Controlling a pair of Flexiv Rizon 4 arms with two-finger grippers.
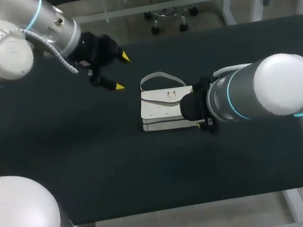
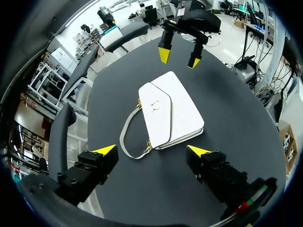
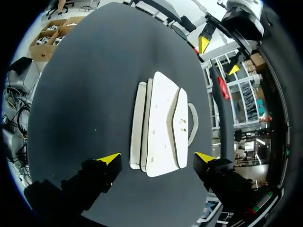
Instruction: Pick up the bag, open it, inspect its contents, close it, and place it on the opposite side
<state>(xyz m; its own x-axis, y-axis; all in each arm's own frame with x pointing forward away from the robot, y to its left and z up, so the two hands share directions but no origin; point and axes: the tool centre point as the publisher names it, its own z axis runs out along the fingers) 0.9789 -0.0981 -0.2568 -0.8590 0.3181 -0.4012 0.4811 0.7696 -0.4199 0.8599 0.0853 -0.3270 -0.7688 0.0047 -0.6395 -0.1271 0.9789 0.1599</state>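
Head view: a white, flat, flap-fronted handbag [image 1: 165,109] lies on its back near the middle of the black desk [image 1: 61,163]. Its flap is down over a small metal clasp [image 1: 171,92], and its pale grey strap [image 1: 160,77] loops loose on the desk at the bag's twelve o'clock edge. The bag has not yet been lifted or opened.

The right arm comes in from three o'clock, and its pincer [image 3: 157,158] is low at the bag's three o'clock end, largely hidden behind the wrist. The right wrist view shows its yellow-tipped fingers well apart. The bag's near end lies just ahead of them and centred in the gap, which looks like a line-up for taking the bag across its narrow width. Whether either tip touches the bag cannot be told.

The left pincer [image 1: 120,71] hangs above the desk at the bag's ten o'clock, jaws likewise spread and gripping nothing. It faces the strap side of the bag, probably placed to take the flap or strap once the bag is raised.
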